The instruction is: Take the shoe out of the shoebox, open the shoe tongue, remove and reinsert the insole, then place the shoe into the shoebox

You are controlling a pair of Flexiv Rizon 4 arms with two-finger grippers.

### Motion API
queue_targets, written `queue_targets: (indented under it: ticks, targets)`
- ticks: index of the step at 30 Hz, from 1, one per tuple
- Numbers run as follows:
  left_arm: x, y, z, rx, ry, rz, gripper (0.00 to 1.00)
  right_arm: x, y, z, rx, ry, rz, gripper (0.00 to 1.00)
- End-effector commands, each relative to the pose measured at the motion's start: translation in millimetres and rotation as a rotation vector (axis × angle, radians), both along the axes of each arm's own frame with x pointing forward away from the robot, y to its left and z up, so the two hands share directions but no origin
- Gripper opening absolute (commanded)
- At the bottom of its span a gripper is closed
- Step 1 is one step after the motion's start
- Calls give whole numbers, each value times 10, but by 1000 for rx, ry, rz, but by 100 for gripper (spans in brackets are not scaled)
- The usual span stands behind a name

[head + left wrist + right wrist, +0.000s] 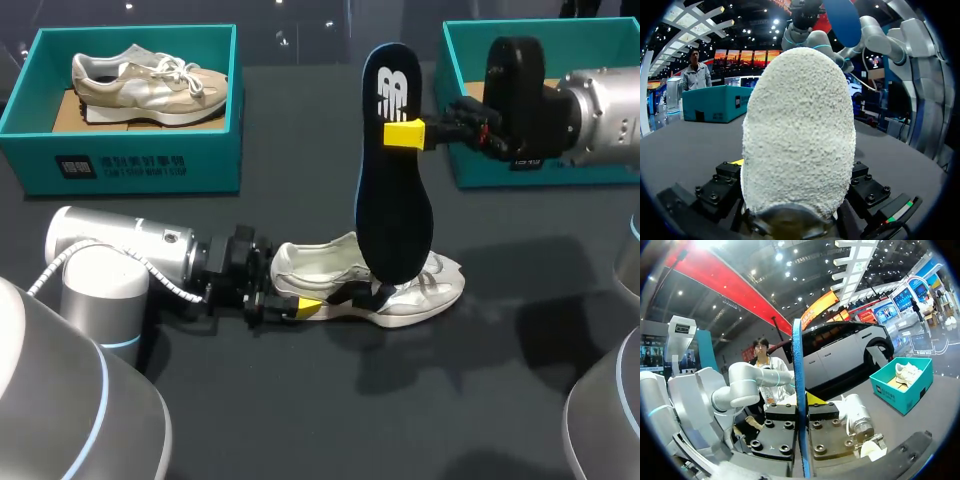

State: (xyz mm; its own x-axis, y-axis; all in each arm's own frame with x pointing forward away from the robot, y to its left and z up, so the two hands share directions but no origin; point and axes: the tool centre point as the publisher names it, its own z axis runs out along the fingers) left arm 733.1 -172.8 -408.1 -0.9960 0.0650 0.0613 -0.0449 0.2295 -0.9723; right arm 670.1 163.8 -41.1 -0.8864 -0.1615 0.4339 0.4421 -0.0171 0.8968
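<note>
At the near centre of the dark table (pixel 400 400), a white shoe (pixel 430 290) lies with its heel to the left and its toe to the right, outside both shoeboxes. Left gripper (pixel 300 305): comes in from the left, low over the table, and is clamped on the heel end of the shoe; 1 yellow tip shows against the heel's near side. From the left wrist, the shoe's pebbled white heel fills the space between the 2 finger mounts, and the fingertips themselves are hidden behind it.

Right gripper (pixel 405 133): comes in from the far right, well above the table, and is closed on a dark insole (pixel 392 200) near its upper end. The insole stands almost upright, with its lower end in the air above the shoe. From the right wrist, the insole appears edge-on as a thin blue strip pinched between the 2 finger blocks.

Left shoebox (pixel 130 165): teal, at the far left, holding a second, beige shoe (pixel 150 85) on brown card. Right shoebox (pixel 480 172): teal, at the far right, partly hidden behind the right arm; brown card can be seen inside it.
</note>
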Motion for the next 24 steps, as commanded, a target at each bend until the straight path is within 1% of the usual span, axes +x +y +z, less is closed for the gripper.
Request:
queue_targets:
  ticks: [1,4,7,21,24]
  targets:
    - [-2,0,-13,1,0,0,0,-233,37,-83,18,28,-45,0]
    - [-2,0,-13,1,0,0,0,-374,75,-100,19,76,-55,0]
    - [-2,0,-13,1,0,0,0,-471,94,-105,26,127,-61,0]
    - [-2,0,-13,1,0,0,0,-480,94,-99,23,130,-64,0]
    - [-2,0,-13,1,0,0,0,-564,106,-116,30,138,-78,0]
